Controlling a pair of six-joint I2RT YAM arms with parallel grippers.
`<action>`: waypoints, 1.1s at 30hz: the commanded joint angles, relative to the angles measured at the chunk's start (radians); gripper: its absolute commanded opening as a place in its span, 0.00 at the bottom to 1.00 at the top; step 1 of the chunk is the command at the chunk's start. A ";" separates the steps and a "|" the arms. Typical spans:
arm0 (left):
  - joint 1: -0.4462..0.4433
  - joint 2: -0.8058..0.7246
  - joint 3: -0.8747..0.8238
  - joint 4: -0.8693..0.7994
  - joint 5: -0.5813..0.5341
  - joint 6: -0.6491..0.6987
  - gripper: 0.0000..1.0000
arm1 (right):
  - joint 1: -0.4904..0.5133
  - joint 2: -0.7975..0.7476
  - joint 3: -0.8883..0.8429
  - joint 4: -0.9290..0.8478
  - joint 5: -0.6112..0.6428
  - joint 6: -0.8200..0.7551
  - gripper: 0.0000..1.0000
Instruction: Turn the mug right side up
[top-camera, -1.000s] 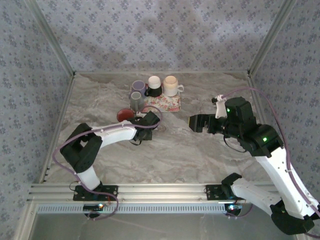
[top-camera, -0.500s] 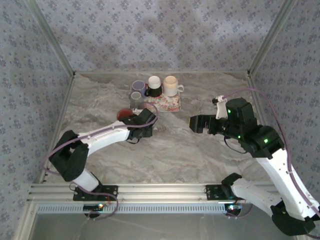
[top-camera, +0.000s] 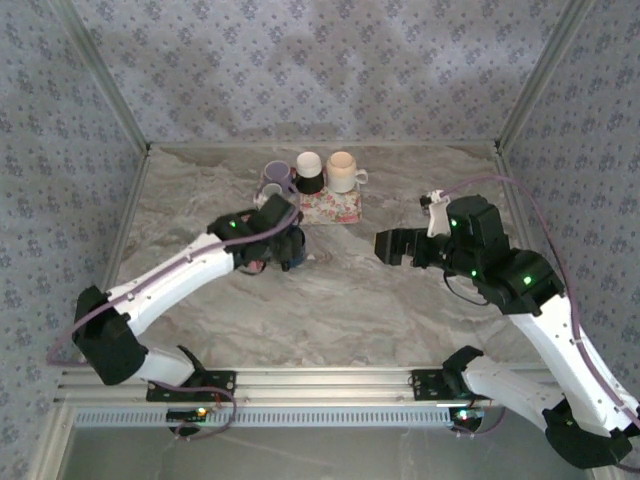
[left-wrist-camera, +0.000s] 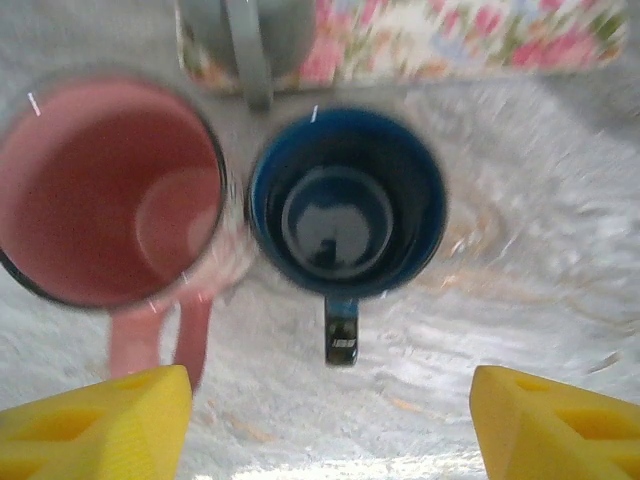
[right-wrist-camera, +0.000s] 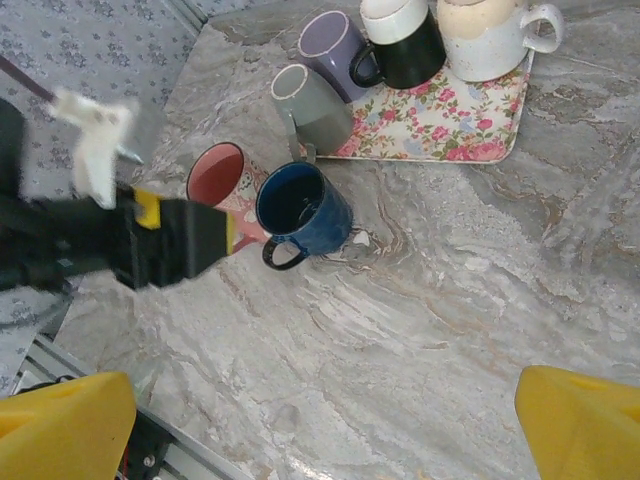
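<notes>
The blue mug (left-wrist-camera: 345, 205) stands right side up on the marble table, its mouth facing the left wrist camera and its handle pointing toward me. My left gripper (left-wrist-camera: 330, 420) hovers above it, open, with both yellow fingers wide apart and nothing between them. In the right wrist view the blue mug (right-wrist-camera: 305, 210) stands free, with the left gripper (right-wrist-camera: 185, 240) to its left. From above, the left gripper (top-camera: 285, 240) covers most of the mug. My right gripper (top-camera: 392, 245) is open, off to the right over bare table.
A pink mug (right-wrist-camera: 218, 175) stands upright, touching the blue one on its left. Behind them a floral tray (right-wrist-camera: 440, 120) carries a grey mug (right-wrist-camera: 310, 105), a purple mug (right-wrist-camera: 335, 45), a black-and-white mug (right-wrist-camera: 400, 40) and a cream mug (right-wrist-camera: 485, 35). Patterned walls enclose the table.
My left gripper has opened and let go of the blue mug, and the left arm has risen almost straight up over it. The right arm has hardly moved.
</notes>
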 joint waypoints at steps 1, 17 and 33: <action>0.064 0.067 0.189 -0.088 0.039 0.117 0.80 | 0.015 0.009 -0.001 0.017 0.028 0.018 1.00; 0.328 0.559 0.601 -0.062 0.142 0.179 1.00 | 0.068 0.044 0.036 -0.066 0.099 0.000 1.00; 0.385 0.767 0.712 -0.068 0.243 0.190 1.00 | 0.069 0.047 0.031 -0.111 0.118 -0.031 1.00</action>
